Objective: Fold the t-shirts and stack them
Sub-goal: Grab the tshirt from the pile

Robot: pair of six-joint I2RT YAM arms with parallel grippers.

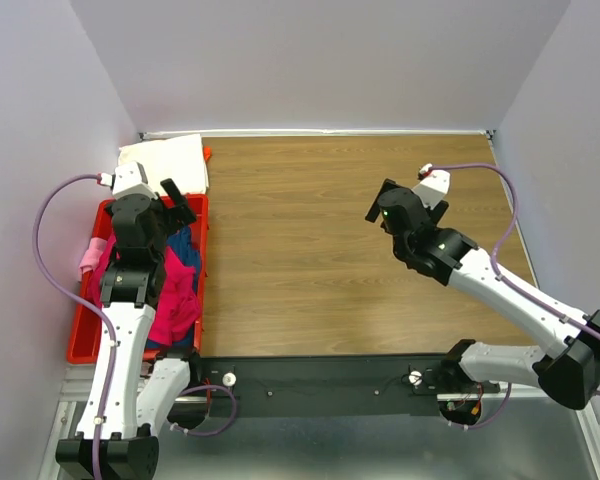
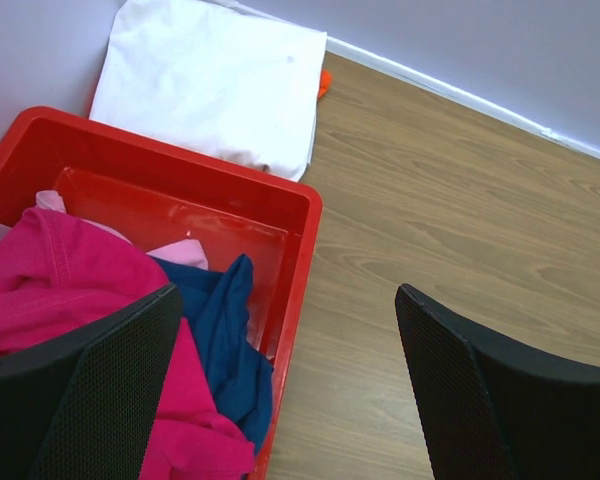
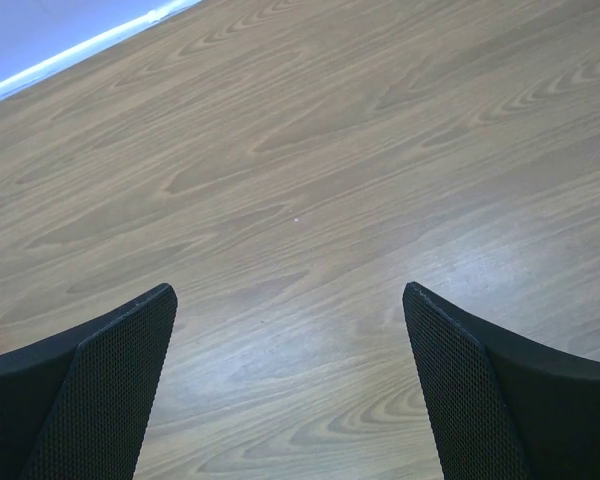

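Nearest the arm bases, on the left side of the wood-grained brown bench (image 1: pixel 330 250), found a red rectangular plastic bin (image 1: pixel 80 335) with three crumpled shirts inside. Saw the bright magenta-pink cloth t-shirt (image 1: pixel 175 305) heaped at the near end, spilling toward the rim. Noted the navy blue t-shirt (image 1: pixel 187 250) bunched just beyond it against the bin's right wall, and the pale pink t-shirt (image 1: pixel 88 255) draped over the left wall, with a bit more peeking between the other two in the left wrist view. Judged all three unfolded and not yet lifted out.

Farther in, caught the left claw (image 1: pixel 178 203) hovering above the far right corner of the bin, spread wide and pinching nothing. Spotted the right claw (image 1: pixel 378 203) out over bare wood, well apart from every shirt, likewise spread and empty.

Farthest, in the far left corner against the wall, found the white t-shirt (image 1: pixel 165 160) lying flat as a neat rectangle just beyond the bin; could not tell whether touching its far wall. Took it for folded and set down as the base of the stack. Glimpsed a small orange scrap (image 1: pixel 208 153) at its right edge; could not tell what. Reckoned one shirt of four done, with three left to pull out, fold and pile on the white one.
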